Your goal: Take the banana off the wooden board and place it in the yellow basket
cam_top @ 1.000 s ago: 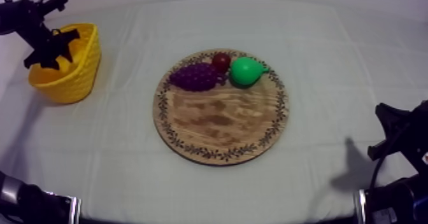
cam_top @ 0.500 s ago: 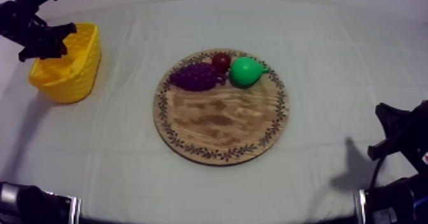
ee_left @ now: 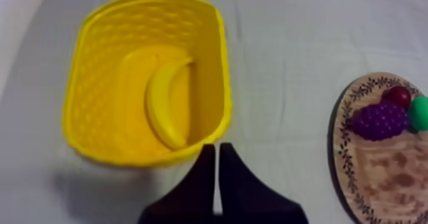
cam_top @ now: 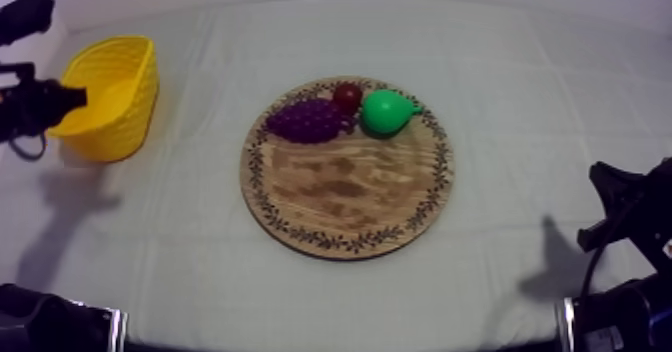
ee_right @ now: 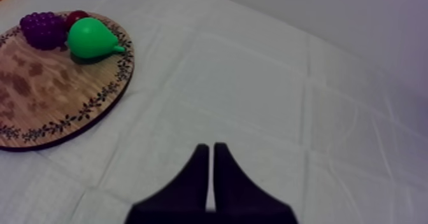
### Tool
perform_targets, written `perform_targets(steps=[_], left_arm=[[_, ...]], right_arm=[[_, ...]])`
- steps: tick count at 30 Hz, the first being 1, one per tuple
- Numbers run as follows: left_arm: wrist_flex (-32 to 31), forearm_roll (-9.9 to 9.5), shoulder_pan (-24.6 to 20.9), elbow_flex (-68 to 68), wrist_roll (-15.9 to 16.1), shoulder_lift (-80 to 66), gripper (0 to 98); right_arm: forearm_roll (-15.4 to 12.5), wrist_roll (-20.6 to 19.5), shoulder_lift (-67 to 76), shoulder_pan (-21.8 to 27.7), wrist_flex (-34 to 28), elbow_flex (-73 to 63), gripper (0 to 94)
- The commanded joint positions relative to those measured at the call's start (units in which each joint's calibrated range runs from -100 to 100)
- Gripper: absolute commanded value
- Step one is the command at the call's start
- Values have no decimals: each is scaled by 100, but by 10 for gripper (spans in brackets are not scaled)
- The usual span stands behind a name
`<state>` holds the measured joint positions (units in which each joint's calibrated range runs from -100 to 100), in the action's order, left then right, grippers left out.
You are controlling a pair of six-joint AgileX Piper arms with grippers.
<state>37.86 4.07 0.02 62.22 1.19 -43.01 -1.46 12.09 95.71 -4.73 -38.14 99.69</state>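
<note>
Left arm, right arm: jaws together.

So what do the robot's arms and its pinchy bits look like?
Both arms are black and knobbly, the left arm and the right arm alike. Each one's jaws are two flat black fingers that narrow towards the tip.

Partly beyond the left wrist view's edge: wooden board and pear.

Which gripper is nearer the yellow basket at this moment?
Left. The left gripper hangs just outside the yellow basket, by its rim, jaws shut. The right gripper rests low at the opposite side, beyond the wooden board from the basket.
</note>
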Motion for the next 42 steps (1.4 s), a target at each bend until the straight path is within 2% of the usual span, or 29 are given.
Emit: perform_targets(steps=[1, 10, 16, 19, 21, 24, 27, 42], left_arm=[[-26, 41, -4, 856, 155, -1788, 1], [-55, 65, -122, 2505, 422, -3957, 1], [-281, -9, -20, 3399, 518, -4854, 1], [-97, -112, -15, 3498, 336, -5084, 1], [-4, -252, -6, 3513, -69, -5197, 1], [-331, -498, -19, 3656, -819, -5458, 1], [-476, -584, -47, 3722, -1176, -5599, 1], [-552, -629, -63, 3756, -1211, -5673, 1]], right_arm=[[-3, 2, 4, -1, -1, -3, 5], [-3, 3, 4, -1, -1, -3, 5], [-3, 3, 4, -1, -1, -3, 5], [-3, 4, 4, -1, -1, -3, 5], [-3, 2, 4, -1, -1, -3, 5], [-3, 4, 4, -1, -1, -3, 5], [-3, 1, 4, -2, -1, -3, 5], [-3, 0, 4, -1, -1, -3, 5]])
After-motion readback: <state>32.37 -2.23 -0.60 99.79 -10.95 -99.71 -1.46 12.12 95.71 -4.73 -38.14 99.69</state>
